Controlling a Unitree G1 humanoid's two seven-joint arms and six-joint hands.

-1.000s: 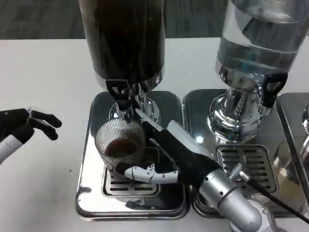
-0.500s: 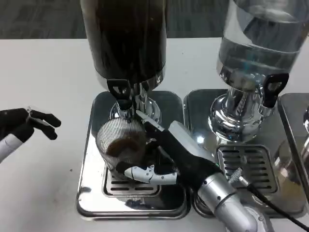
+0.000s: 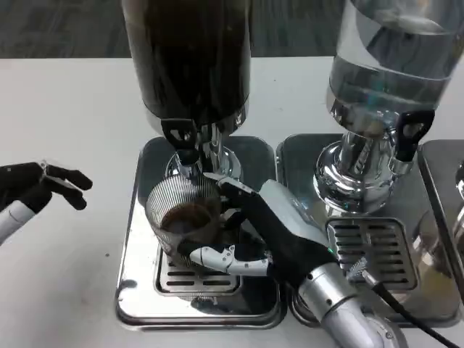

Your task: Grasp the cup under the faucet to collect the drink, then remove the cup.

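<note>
Currently ribbed glass cup (image 3: pixel 183 212) on drip tray (image 3: pixel 138 239) beneath dark dispenser's faucet (image 3: pixel 185 154), part-filled. Right hand (image 3: pixel 250 232) grips its side wall; left hand (image 3: pixel 36 185) idle, loosely curled, grasping nothing. Rigid, breakable, spill-prone: keep upright.

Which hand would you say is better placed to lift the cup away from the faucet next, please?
The right hand: it already grips the ribbed cup, which holds dark drink under the faucet. The left hand hovers off to the side over the white table, holding nothing.
</note>
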